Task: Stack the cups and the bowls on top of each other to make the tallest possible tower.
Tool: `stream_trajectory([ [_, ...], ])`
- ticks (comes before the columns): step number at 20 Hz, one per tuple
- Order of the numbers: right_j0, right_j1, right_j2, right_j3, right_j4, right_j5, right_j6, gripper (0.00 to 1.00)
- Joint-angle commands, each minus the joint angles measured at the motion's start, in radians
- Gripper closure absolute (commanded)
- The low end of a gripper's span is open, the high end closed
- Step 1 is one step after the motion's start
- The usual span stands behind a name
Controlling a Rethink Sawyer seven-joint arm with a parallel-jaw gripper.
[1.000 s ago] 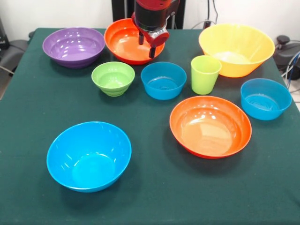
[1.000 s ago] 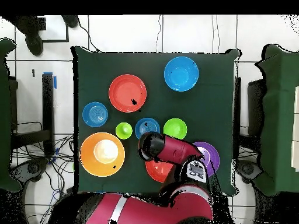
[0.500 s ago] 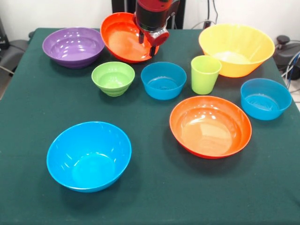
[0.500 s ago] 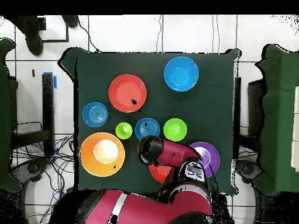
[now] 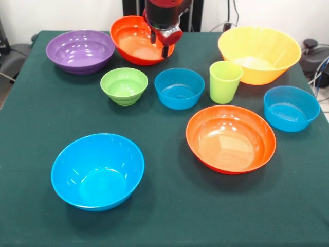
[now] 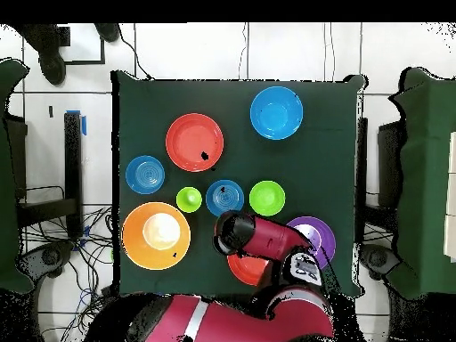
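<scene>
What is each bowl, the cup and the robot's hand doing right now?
Red-orange bowl: not gripped, tilted.
Hand: open at the bowl's rim.
Purple bowl: upright, empty.
Small green bowl: upright, empty.
Cup: upright, standing alone.
Yellow bowl: upright, unstacked.

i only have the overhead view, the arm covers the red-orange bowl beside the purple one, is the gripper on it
Observer: Not closed on it. The front view shows the gripper open at the rim of the glossy red-orange plastic bowl, one finger inside and one outside.
Operator: is the bowl sitting flat
Observer: No, it looks tilted, with its opening tipped toward the front camera.
Operator: anything in it
Observer: The part of the inside that shows is empty.
</scene>
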Motion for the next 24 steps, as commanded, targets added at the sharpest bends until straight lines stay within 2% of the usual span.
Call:
stream_trajectory([
  [1,-0.014,-0.064,0.103,0.076,-0.036,-0.009,-0.001,0.0],
  [7,-0.022,-0.124,0.111,0.109,-0.031,0.02,-0.009,0.0],
  [11,-0.023,-0.123,0.104,0.107,-0.041,0.017,-0.013,0.0],
  [18,-0.032,-0.066,0.083,0.084,-0.071,-0.024,-0.02,0.0],
  [24,-0.026,0.027,0.055,0.064,-0.118,-0.11,0.004,0.0],
])
